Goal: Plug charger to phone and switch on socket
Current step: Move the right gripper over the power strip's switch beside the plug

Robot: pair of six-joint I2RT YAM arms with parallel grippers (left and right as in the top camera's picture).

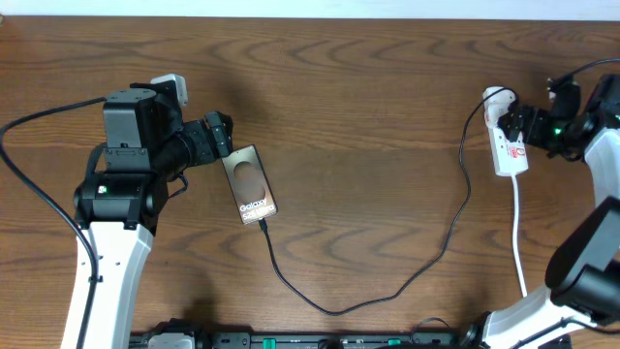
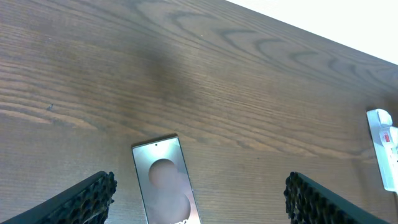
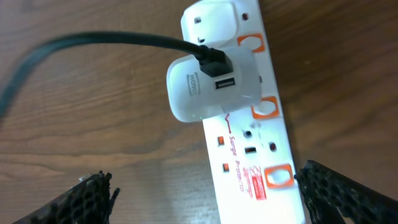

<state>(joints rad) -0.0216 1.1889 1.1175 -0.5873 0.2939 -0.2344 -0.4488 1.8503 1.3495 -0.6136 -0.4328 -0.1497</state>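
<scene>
Over the socket [image 3: 249, 155], your right gripper [image 3: 208, 183] hangs open, poised to switch it on; your left gripper [image 2: 200, 186] hovers open beside the phone [image 2: 163, 180].

left arm [image 1: 114, 276]: smooth white shell on the long link, black rounded joint housings above it
left arm light: one small green dot on the black joint
left wrist block [image 1: 136, 121]: black and boxy, with a white piece at its top corner
left cable [image 1: 29, 126]: thin, black, running along the white link
left gripper [image 1: 223, 136]: black body
left pads [image 2: 81, 202]: black, covered in a knobbly grid
right arm [image 1: 528, 310]: white shells joined by a black rounded elbow
right arm light: green glow on the black wrist
right gripper [image 1: 511, 126]: black
right pads [image 3: 339, 193]: black, same knobbly grid
</scene>
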